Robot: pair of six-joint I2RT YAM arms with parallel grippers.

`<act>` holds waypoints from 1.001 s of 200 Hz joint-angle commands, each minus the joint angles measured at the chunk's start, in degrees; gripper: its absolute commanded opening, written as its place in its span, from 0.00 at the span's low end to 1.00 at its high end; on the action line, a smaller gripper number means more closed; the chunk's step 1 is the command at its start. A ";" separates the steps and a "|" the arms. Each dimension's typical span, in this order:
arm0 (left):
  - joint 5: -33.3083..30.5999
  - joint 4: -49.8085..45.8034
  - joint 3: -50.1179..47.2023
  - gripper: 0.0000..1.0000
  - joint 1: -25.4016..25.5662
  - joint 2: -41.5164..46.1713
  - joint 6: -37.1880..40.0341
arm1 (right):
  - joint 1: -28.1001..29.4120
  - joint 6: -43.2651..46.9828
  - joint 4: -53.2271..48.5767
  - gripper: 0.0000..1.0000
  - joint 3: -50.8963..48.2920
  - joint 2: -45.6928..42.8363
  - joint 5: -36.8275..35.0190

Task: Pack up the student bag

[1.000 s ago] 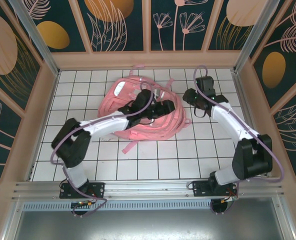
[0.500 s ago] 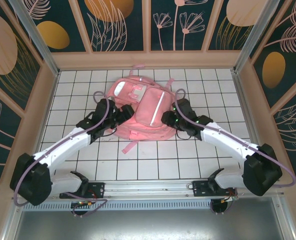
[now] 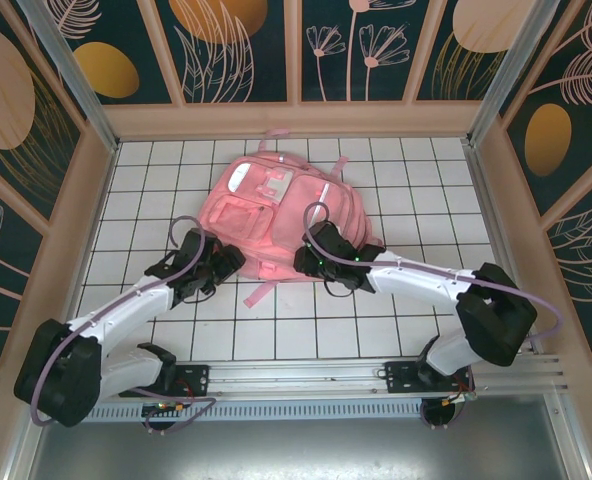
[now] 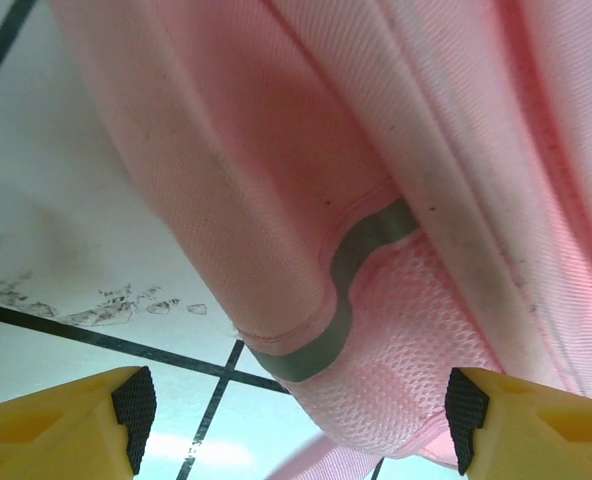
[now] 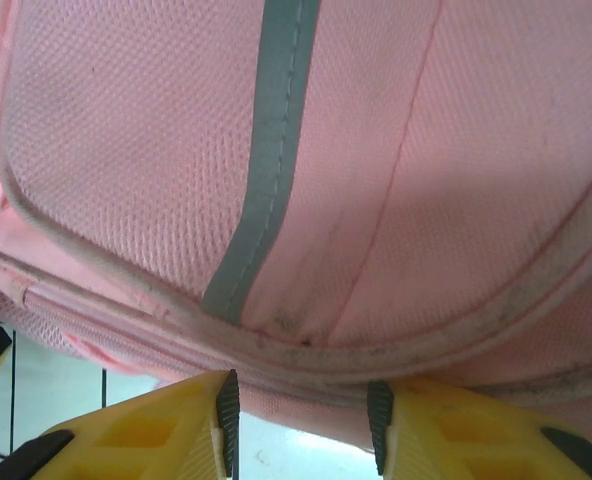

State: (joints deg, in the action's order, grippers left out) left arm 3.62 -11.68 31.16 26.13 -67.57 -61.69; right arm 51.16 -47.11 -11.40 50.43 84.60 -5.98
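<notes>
The student bag (image 3: 276, 205) lies flat, front pockets up, on the far middle of the white tiled bench (image 3: 396, 310), top toward the back wall. One loose pink strap (image 3: 259, 293) trails off its near edge.

Both arms reach low to that near edge. The left arm stretches diagonally from its base, and the left claw (image 3: 219, 262) sits at the bag's near-left corner with its yellow fingers spread wide and nothing pinched. The right arm is bent at the elbow out on the right, and its forearm runs leftward. The right claw (image 3: 308, 262) sits at the bottom of the front pocket, fingers partway apart and not clamped on anything, with bench showing in the gap.

Up close the bag is a woven pink fabric, soft and a bit grubby with dark specks. It has a pink mesh pocket (image 4: 406, 320) edged in curved grey trim (image 4: 346, 290), a straight pale grey reflective stripe (image 5: 261, 150), and rounded piped seams.
</notes>
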 commanded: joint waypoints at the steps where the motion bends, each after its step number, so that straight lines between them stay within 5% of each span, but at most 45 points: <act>1: 1.81 4.29 -0.50 0.78 -0.47 -2.40 -1.24 | -3.15 2.73 0.09 0.42 2.31 1.94 -2.70; 121: 6.44 22.33 5.79 0.57 -0.47 -17.34 -4.52 | -8.97 8.66 -1.28 0.43 6.39 3.97 -0.47; 169: 8.64 25.38 9.38 0.01 -0.47 -20.84 -8.33 | -4.14 12.04 10.65 0.42 -0.91 -5.43 -3.14; 200: 7.81 23.49 13.02 0.00 -0.47 -20.36 -9.66 | -0.71 14.69 12.10 0.41 -3.29 -8.41 -2.75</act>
State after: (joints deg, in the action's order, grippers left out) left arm 10.31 8.23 39.53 25.78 -88.20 -69.32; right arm 48.47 -35.90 -3.68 48.07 78.19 -7.60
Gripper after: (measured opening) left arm 0.053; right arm 0.419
